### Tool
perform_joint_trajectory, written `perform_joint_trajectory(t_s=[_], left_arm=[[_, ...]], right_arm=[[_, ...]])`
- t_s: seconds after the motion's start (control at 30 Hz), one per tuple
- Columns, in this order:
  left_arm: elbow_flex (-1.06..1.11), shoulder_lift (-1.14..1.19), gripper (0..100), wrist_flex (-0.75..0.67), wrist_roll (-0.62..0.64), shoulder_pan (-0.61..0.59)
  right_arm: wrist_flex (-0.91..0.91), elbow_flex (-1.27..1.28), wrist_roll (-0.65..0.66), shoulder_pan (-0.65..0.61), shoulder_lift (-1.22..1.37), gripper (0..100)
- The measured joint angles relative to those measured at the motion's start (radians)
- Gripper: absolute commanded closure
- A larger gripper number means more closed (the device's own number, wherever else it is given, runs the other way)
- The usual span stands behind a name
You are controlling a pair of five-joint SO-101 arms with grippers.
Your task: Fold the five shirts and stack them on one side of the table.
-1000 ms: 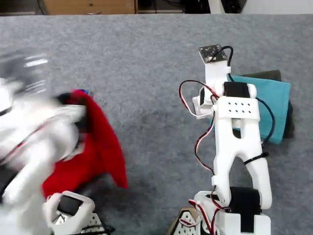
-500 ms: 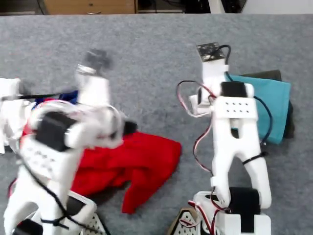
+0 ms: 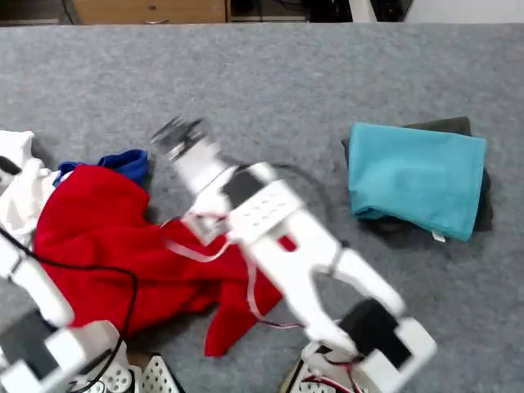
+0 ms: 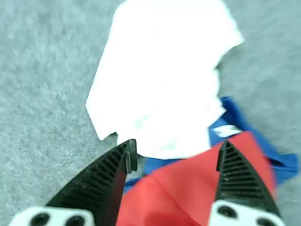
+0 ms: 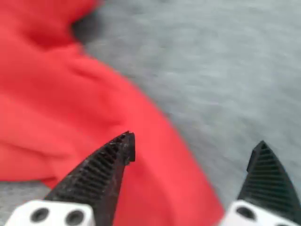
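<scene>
Items I logged along the far edge of the high view:
1. One wooden cabinet (image 3: 147,11), light brown front.
2. Dark clutter (image 3: 319,10) just beside it, which I could not identify.
3. One pale panel (image 3: 463,10) at the corner.

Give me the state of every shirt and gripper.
red shirt: unfolded, crumpled.
white shirt: unfolded.
blue shirt: bunched, partly under the red shirt.
teal shirt: folded, on the dark shirt.
dark shirt: under the teal shirt.
left gripper: open, empty.
right gripper: open, empty.
</scene>
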Motion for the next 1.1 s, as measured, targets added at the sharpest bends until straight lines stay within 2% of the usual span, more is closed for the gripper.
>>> perform_joint_trajectory(t_s=[0.17,0.23,0.33,0.43,0.5,0.67,0.83,1.0,1.1], left_arm=[[-0.006,0.239,72,-0.044,-0.026,0.006],[-0.044,0.325,73,-0.032,-0.026,0.020],[-0.152,0.411,73,0.048,-0.026,0.029],[-0.272,0.456,73,0.147,-0.026,0.032],[-0.351,0.465,73,0.196,-0.026,0.037],[-0.537,0.466,73,0.313,-0.026,0.095],[-0.643,0.473,73,0.397,-0.034,0.207],[-0.658,0.477,73,0.382,-0.025,0.315],[-0.638,0.497,73,0.325,0.017,0.361]], right_arm=[[-0.006,-0.080,-0.005,-0.097,0.265,66.6],[0.026,-0.146,-0.005,-0.100,0.373,76.9],[0.132,-0.273,-0.006,-0.098,0.499,99.5],[0.245,-0.410,-0.005,-0.064,0.580,96.3],[0.315,-0.473,-0.002,-0.025,0.624,99.6],[0.434,-0.535,0.021,0.121,0.652,99.8],[0.477,-0.540,0.072,0.376,0.611,99.8],[0.482,-0.540,0.135,0.629,0.505,99.8],[0.482,-0.540,0.160,0.710,0.434,99.8]])
